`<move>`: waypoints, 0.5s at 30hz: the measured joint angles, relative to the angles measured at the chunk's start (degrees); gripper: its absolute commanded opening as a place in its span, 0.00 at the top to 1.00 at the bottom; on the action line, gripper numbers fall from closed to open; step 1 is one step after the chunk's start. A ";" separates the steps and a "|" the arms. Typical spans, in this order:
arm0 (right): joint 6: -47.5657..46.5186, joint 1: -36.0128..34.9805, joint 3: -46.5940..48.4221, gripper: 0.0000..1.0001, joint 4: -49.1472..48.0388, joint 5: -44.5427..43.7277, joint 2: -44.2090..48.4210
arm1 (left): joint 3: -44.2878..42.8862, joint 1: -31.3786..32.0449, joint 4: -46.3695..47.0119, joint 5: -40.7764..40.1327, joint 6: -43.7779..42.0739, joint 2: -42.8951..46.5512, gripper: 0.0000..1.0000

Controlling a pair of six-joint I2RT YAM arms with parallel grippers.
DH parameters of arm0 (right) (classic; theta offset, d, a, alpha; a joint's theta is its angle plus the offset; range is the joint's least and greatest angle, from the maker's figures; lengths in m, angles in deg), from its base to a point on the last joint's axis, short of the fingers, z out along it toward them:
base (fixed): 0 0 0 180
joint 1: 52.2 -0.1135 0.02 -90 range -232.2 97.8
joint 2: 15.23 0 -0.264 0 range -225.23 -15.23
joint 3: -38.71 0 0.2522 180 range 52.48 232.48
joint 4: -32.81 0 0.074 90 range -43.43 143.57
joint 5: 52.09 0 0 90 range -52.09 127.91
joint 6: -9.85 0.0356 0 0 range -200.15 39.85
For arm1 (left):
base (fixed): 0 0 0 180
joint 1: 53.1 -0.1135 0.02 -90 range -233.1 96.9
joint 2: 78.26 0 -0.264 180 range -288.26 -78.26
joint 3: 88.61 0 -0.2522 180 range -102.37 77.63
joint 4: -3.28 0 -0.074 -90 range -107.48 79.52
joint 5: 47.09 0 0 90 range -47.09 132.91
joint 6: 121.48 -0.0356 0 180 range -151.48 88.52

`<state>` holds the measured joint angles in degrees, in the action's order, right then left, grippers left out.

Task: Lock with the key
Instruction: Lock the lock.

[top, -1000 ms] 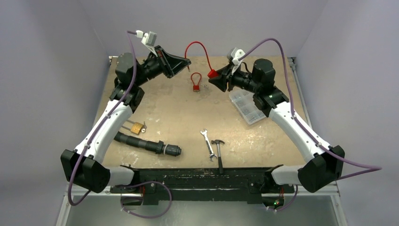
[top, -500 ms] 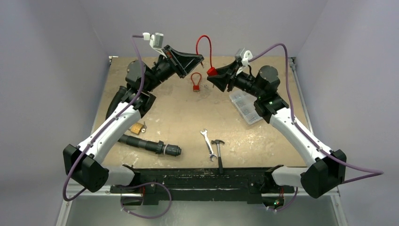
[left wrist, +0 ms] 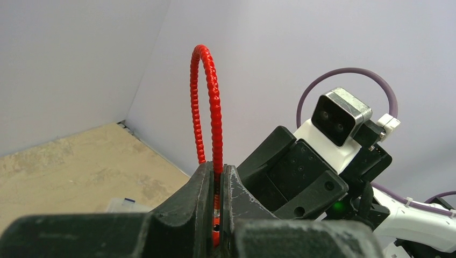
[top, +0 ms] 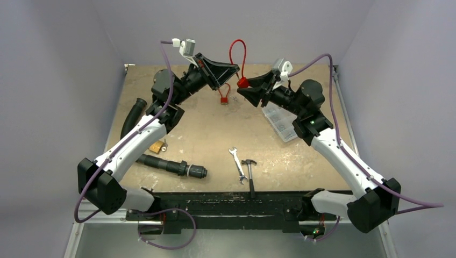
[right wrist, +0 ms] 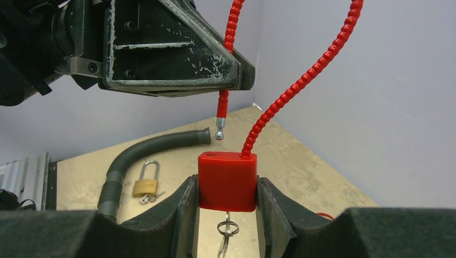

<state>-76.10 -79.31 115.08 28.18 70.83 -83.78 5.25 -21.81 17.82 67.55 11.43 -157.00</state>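
The red rectangular plastic lock body [right wrist: 226,181] looks smooth and matt. Its red ribbed cable shackle [left wrist: 207,102] is slightly glossy and ends in a bare shiny metal tip [right wrist: 219,133]. The black fingers [right wrist: 177,54] of the left gripper [left wrist: 217,180] are matt, scratched, with pale scuffs. The small brass padlock [right wrist: 146,186] has a polished steel bow. The beige wooden table [top: 204,134] is rough and stained.

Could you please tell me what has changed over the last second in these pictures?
The left gripper, shut on the cable near its free end, rose and swung right toward the right gripper, which kept hold of the lock body and rose too. The cable's arch went from wide to tall and narrow. The second red lock, brass padlock, hose, wrench, hammer and box did not move.
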 measured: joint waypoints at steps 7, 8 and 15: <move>0.07 0.00 0.00 1.00 -0.07 0.02 0.00 | -0.04 0.35 -0.09 0.02 -0.02 -0.07 1.00; 0.15 0.00 0.00 1.00 -0.07 0.04 0.00 | -0.04 0.35 -0.09 0.02 -0.02 -0.07 1.00; 2.95 0.00 0.00 1.00 -1.42 0.00 0.00 | -0.11 0.70 -0.24 -0.04 -0.04 -0.07 1.00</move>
<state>-73.15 -79.31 115.08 26.76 70.83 -83.78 5.14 -21.11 17.58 67.51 11.39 -157.07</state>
